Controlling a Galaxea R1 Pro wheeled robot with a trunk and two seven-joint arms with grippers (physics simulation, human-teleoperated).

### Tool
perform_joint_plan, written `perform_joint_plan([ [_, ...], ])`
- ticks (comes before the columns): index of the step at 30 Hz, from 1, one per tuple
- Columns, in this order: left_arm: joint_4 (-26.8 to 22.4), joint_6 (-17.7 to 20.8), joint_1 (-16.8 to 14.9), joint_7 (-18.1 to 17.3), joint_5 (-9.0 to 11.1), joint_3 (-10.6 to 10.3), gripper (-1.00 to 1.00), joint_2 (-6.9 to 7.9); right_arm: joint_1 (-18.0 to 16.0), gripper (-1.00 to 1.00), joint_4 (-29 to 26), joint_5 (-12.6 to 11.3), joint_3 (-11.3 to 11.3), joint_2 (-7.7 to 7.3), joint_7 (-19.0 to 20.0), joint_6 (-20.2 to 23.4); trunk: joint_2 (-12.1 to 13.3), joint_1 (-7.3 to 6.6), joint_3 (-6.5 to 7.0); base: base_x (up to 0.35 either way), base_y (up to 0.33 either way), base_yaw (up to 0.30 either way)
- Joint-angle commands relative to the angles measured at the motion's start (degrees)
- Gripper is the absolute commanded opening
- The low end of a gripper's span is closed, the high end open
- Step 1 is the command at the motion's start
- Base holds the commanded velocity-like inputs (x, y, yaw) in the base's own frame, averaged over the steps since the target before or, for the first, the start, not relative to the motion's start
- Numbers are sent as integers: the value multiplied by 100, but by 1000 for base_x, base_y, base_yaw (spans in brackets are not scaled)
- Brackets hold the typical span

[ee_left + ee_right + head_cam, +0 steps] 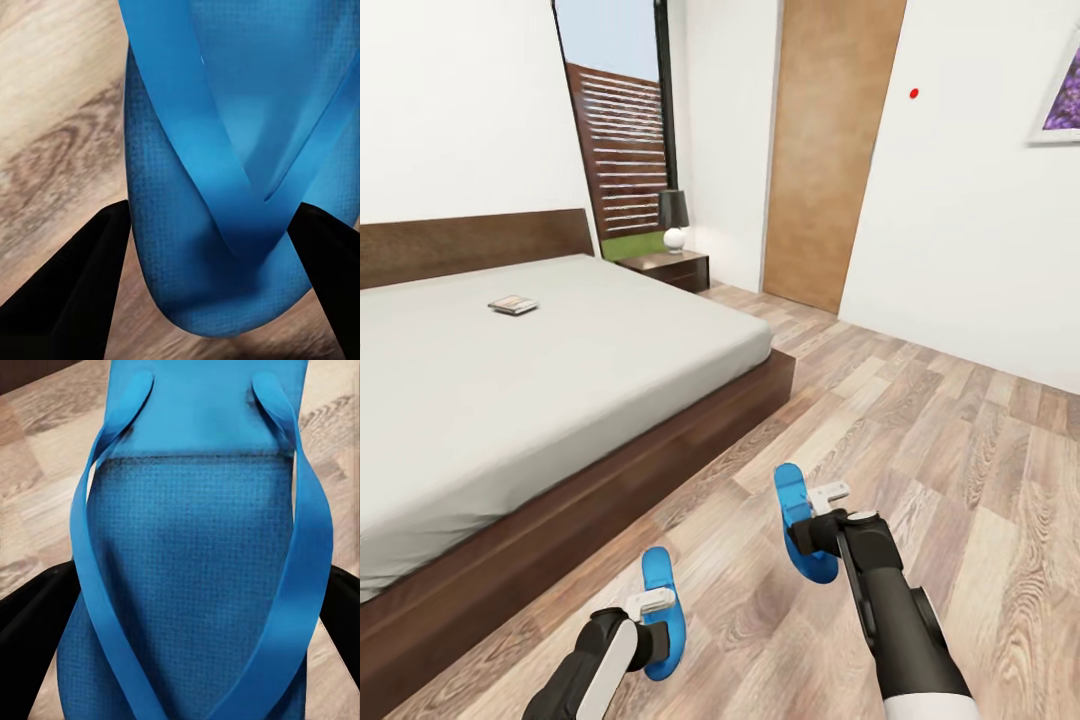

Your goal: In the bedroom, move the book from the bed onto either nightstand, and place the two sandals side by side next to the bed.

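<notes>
Blue flip-flops are sitting one in each of the robot's grippers above the wood-plank floor (pixel 920 420), off the foot-end corner of the bed (pixel 560 370). The left gripper (pixel 652 625) is gripping the left sandal (pixel 660 610) with its fingers (pixel 71 300) pressing against both edges of the sole, near the point where the straps are meeting. The right gripper (pixel 822 528) is clasping the right sandal (pixel 797 520) the same way, its dark fingers (pixel 34 622) showing at either side of the sole, outside the straps. Both sandals are standing on edge, their long axes running roughly parallel to each other and pointing away from the robot, at an angle to the bed's foot-end rail. They are lying well apart, the right one further forward than the left.

The book (pixel 513 305) is lying flat on the pale mattress, toward the headboard end and away from the near edge. Its cover is showing a dark patch with a thin orange trace, but any lettering is too small to read.

A dark nightstand (pixel 665 267) is standing beside the bed's far corner, carrying a lamp (pixel 674 215) with a black shade and white round base. Behind it, the tall window (pixel 615 130) is showing a slatted fence. A framed picture (pixel 1060 100) on the right wall is being cut off by the frame edge, and the bed's left part is cut off too.
</notes>
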Motion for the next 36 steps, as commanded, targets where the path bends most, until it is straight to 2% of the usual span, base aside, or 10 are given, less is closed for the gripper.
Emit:
perform_joint_plan([
  [1,-4,14,-5,54,62,-8,-100,1,-3,-100,-10,59,-13,6,58,0,-1,-3,17,0,0,-3],
  [6,2,11,-9,54,62,-8,-100,0,-3,-100,-16,58,-16,6,60,-13,6,-16,128,0,0,-1],
  [17,14,-90,-5,59,52,-63,-100,-10,10,-100,-235,54,11,6,52,-4,6,-16,128,103,-73,0],
  [36,54,-252,-5,62,10,-87,-100,-7,15,-100,-325,54,13,6,51,1,6,-16,128,245,-235,0],
])
